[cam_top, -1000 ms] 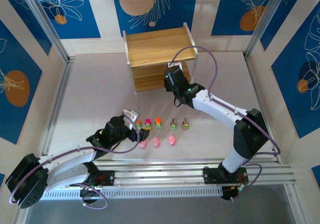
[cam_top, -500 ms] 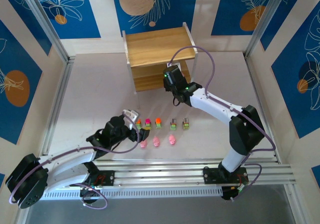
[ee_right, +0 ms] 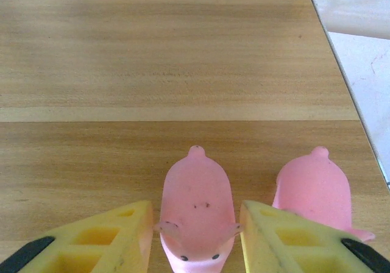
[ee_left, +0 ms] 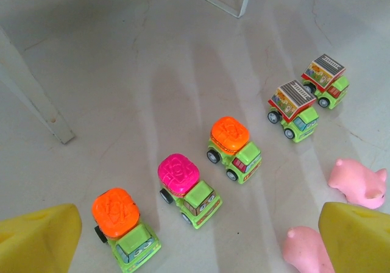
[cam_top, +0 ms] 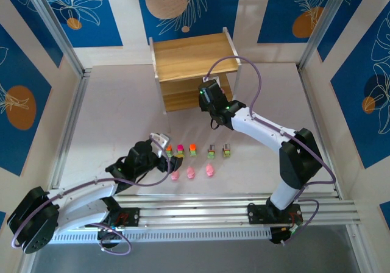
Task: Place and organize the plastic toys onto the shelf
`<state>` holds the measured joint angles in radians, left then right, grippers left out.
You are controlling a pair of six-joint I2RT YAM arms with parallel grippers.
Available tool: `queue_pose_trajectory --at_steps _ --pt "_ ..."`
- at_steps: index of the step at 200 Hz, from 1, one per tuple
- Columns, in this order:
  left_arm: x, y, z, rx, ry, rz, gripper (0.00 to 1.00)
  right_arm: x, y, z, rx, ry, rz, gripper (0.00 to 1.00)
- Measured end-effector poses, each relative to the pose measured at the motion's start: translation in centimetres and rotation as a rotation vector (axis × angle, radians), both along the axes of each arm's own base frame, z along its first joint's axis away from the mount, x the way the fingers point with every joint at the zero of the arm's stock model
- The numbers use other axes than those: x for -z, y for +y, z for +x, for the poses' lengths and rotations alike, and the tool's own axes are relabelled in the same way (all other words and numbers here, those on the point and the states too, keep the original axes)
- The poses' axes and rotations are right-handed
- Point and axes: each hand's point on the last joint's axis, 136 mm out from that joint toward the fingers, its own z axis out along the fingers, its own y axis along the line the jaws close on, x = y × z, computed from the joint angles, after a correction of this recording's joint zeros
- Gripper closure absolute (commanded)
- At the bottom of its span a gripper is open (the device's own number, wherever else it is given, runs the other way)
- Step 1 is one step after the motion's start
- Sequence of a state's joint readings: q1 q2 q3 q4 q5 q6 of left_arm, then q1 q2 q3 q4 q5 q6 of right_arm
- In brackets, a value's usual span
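R gripper [ee_right: 196, 217], bottom centre, jaws slightly apart astride pink toy [ee_right: 196, 184] on shelf [ee_right: 183, 60], seemingly no grip; crooked retreat could snag flipper & tip neighbour toy [ee_right: 314, 184] lower right

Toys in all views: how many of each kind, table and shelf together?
Green plastic trucks, orange domed top: 2
Green plastic truck, magenta domed top: 1
Green plastic trucks, grey striped top: 2
Pink rounded plastic figures: 5 (3 on table, 2 on wooden shelf)
Total: 10

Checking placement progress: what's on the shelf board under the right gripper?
Two pink toys side by side on the shelf board, one between the tips of the right gripper. Its fingers hide the near edge.
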<state>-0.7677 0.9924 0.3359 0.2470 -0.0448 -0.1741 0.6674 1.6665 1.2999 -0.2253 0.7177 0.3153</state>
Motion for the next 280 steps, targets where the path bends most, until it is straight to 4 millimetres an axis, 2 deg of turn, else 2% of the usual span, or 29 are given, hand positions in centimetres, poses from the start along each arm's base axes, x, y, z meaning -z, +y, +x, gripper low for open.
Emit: queue_pose_trajectory --at_steps 31,70,165,200,245,280 --pt "0.0 0.0 0.0 0.0 -0.001 0.0 0.0 -0.1 0.1 0.0 -0.003 -0.001 0.001 0.56" --pt "0.0 0.0 0.0 0.0 0.0 0.0 0.0 -0.1 0.1 0.0 -0.003 -0.002 0.002 0.5" --pt "0.0 0.0 0.0 0.0 0.0 0.0 0.0 -0.5 0.6 -0.3 -0.017 -0.009 0.011 0.46" --pt "0.0 0.0 0.0 0.0 0.0 0.0 0.0 -1.6 0.8 -0.9 -0.03 -0.024 0.029 0.45" --pt "0.0 0.0 0.0 0.0 0.0 0.0 0.0 -1.4 0.4 -1.7 -0.035 -0.019 0.024 0.45" --pt "0.0 0.0 0.0 -0.001 -0.001 0.0 0.0 -1.5 -0.2 -3.1 -0.042 -0.023 0.025 0.45"
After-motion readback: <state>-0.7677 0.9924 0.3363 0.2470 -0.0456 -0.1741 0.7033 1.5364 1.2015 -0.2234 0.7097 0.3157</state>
